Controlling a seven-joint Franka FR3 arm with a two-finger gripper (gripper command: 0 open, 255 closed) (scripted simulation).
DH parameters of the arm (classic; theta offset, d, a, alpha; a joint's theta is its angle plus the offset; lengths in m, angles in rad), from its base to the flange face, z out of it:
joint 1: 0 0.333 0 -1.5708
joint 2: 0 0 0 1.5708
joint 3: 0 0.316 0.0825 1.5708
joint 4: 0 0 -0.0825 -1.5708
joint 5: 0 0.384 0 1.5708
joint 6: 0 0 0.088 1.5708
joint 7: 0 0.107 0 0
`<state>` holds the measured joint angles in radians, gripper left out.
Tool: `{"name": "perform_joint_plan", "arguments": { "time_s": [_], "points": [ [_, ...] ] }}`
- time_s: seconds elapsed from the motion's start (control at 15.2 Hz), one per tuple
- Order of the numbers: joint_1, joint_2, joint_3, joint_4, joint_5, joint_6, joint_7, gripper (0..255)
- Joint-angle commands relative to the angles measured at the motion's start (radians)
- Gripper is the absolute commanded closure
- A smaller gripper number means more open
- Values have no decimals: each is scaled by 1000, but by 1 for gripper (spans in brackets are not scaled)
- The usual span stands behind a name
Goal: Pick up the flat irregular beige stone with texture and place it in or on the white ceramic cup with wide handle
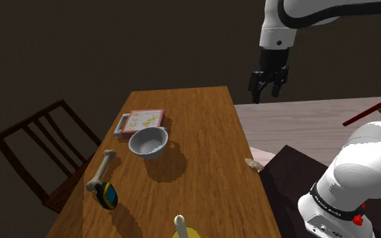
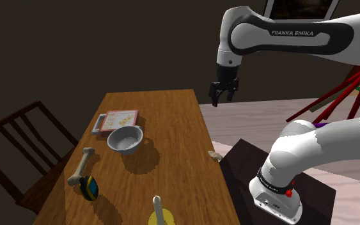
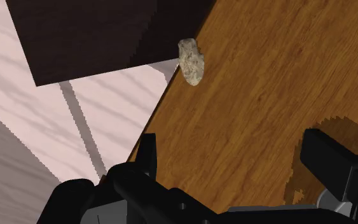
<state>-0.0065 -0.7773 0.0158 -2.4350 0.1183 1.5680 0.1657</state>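
A small, flat, rough beige stone [image 1: 253, 163] [image 2: 215, 155] lies at the wooden table's edge, next to the dark stand. In the wrist view the stone [image 3: 191, 61] sits ahead of the fingers, right on the table's rim. A pale grey, bowl-shaped cup [image 1: 148, 143] [image 2: 125, 139] stands in the middle of the table. My gripper [image 1: 269, 86] [image 2: 224, 94] [image 3: 234, 159] hangs high above the table's far corner, well apart from the stone and the cup. It is open, with nothing between its fingers.
A flat tray with a picture [image 1: 140, 122] lies behind the cup. A bone [image 1: 101, 169], a yellow-and-blue object [image 1: 106, 195] and a yellow item with a white stick [image 1: 180, 228] sit nearer the front. A wooden chair [image 1: 40, 145] stands by the table; the dark stand [image 1: 290, 176] borders it.
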Motion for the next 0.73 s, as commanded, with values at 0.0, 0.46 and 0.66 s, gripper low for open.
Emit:
{"name": "perform_joint_plan", "arguments": {
  "time_s": [0.0, 0.46, 0.66],
  "points": [
    [0, 0, 0, 0, 0, 0, 0, 0],
    [6, -24, 48, -244, 25, 215, 35, 0],
    [12, -10, 72, -335, 40, 318, 50, 0]
  ]
}}
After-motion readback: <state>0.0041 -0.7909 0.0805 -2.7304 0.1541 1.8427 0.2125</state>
